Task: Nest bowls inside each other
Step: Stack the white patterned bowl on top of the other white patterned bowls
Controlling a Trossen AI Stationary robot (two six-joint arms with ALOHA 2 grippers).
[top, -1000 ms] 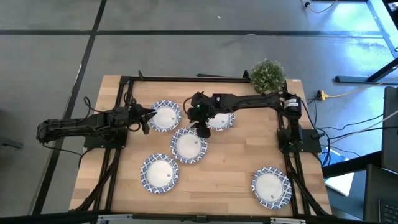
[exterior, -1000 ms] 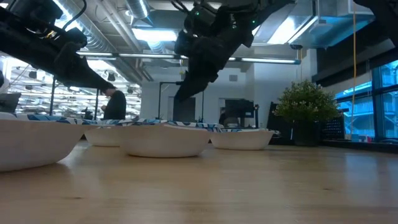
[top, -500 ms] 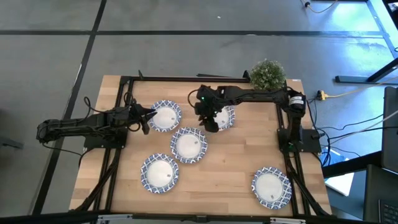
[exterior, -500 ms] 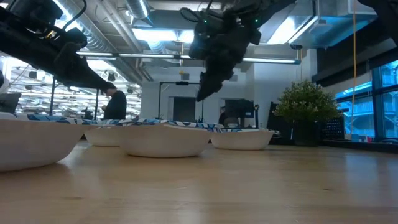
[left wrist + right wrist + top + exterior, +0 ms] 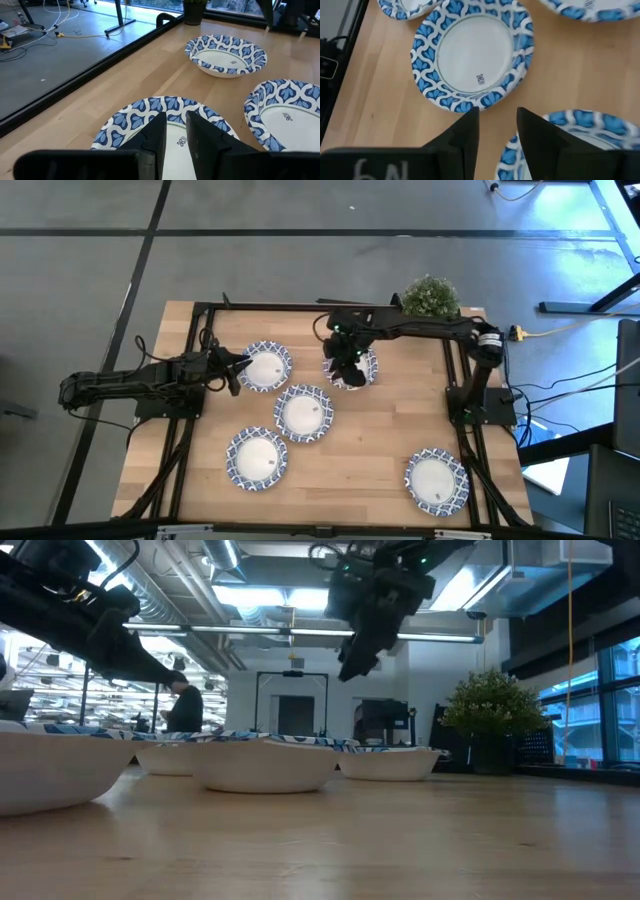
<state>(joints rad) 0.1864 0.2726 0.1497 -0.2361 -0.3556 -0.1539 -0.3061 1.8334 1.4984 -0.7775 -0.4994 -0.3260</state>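
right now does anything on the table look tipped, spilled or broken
Nothing stands out. The five visible bowls sit upright and separate on the table, none nested, and the potted plant stands upright at the far edge.

Hardly any readable text is showing. White handwritten characters looking like "6N" are standing on the dark body of the right gripper (image 5: 495, 127), in the right wrist view. A small dark printed mark is sitting in the white centre of each bowl (image 5: 470, 52), too small to read.
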